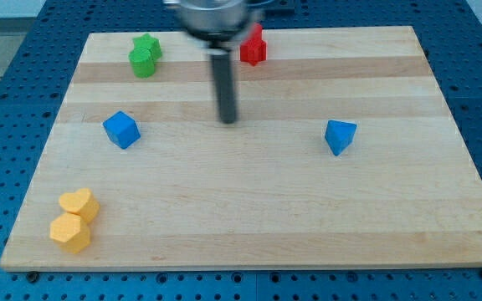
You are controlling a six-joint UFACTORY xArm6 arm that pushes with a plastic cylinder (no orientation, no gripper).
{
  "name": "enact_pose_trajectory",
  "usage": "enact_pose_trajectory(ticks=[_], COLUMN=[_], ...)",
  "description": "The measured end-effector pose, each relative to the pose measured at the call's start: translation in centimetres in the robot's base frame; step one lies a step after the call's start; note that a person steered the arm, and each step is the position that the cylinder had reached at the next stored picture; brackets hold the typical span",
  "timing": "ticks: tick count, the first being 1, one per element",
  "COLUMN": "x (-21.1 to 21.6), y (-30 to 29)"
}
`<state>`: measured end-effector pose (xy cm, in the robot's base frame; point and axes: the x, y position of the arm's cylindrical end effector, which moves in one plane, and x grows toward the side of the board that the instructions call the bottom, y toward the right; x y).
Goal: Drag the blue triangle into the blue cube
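Observation:
The blue triangle [340,136] lies on the wooden board right of centre. The blue cube [121,130] sits at the view's left, about level with it. My tip [228,119] is the lower end of a dark rod in the upper middle of the board. It stands between the two blue blocks, roughly halfway, and touches neither.
Two green blocks [145,56] sit together at the view's top left. A red block [253,47] sits at the top, just right of the rod. Two yellow blocks [74,220] lie at the bottom left corner. The board [249,217] rests on a blue perforated table.

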<state>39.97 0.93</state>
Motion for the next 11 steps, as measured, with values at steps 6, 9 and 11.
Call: enact_pose_trajectory(ticks=[6,9,11], x=[1.9,1.4,2.3], y=[11.9,-4.9,-15.8])
